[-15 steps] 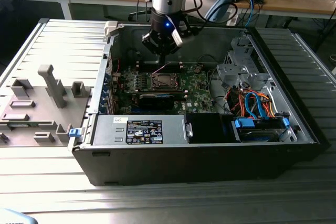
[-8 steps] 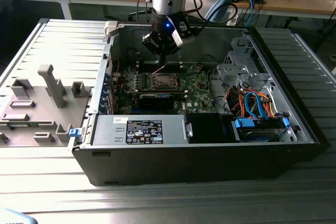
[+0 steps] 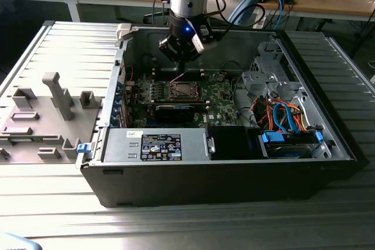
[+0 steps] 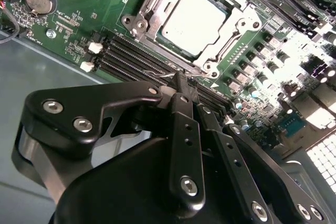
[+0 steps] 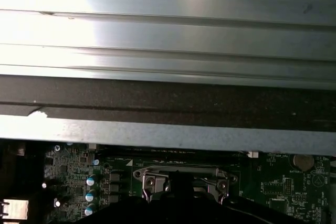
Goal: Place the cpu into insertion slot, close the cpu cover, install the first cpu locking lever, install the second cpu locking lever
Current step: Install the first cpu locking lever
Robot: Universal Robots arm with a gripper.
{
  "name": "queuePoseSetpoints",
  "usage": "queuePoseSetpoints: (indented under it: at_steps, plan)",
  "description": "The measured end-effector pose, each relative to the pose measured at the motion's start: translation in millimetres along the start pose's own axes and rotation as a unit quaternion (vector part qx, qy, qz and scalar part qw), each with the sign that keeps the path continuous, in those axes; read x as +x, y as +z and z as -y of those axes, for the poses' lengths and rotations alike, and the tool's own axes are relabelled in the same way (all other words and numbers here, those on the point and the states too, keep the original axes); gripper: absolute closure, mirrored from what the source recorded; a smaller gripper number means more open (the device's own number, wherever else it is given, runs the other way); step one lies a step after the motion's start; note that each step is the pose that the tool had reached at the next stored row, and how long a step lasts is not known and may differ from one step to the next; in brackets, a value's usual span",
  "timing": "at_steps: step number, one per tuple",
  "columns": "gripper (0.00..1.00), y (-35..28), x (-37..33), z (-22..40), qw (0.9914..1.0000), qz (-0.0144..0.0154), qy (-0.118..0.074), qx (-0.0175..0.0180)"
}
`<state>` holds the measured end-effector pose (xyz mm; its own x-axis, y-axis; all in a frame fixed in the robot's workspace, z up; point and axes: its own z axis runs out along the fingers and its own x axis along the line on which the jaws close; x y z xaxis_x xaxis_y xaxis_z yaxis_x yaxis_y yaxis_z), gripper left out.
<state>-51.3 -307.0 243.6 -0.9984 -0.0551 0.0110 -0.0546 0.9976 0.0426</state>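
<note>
Hand (image 4: 181,85) pinched closed, empty, beside insertion slot (image 4: 191,22); cpu (image 4: 194,19) seated, cover (image 4: 233,30) down; slip risks scraping board.

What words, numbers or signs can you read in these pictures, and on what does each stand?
Label on the grey power supply box: print too small to read.
White lettering on the green motherboard, in both wrist views: mostly blurred, unreadable.
Only "BATTERY" can be quoted, beside the coin cell on the motherboard in the first wrist view.

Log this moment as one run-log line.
gripper: shut, empty, just beside insertion slot | cpu: seated in slot | cpu cover: down around cpu | levers: unclear
</note>
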Motion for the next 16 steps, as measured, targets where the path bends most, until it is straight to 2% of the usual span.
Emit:
queuePoseSetpoints:
  at_steps: [2,16]
  plan:
    - [0.89,2.6,-0.5,0.1,1.0,0.0,0.0,0.0]
    - [0.89,7.9,-1.5,0.4,1.0,0.0,0.0,0.0]
